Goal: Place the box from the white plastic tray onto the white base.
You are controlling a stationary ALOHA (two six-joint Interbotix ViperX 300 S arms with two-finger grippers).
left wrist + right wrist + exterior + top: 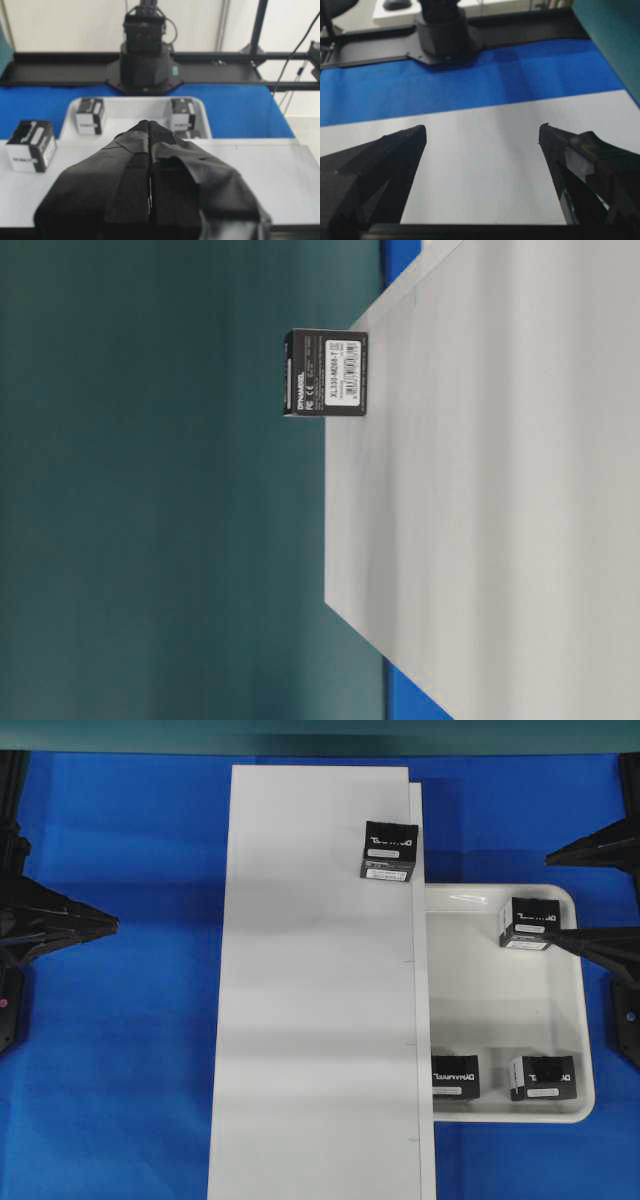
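Note:
One black box [389, 851] [326, 372] [31, 146] stands on the white base [320, 1020] [480, 490] near its far right edge. Three more boxes sit in the white plastic tray [500, 1010] [137, 107]: one at the back [527, 922] and two at the front [455, 1077] [541, 1077]. My right gripper [550, 895] [482, 129] is open wide and empty, hovering at the tray's back right beside the back box. My left gripper [100, 923] [150, 125] is shut and empty, left of the base.
A blue cloth [120, 1070] covers the table around the base and tray. The tray's left rim tucks against the base's right edge. Black arm mounts stand at both sides [12, 990] [625, 1020].

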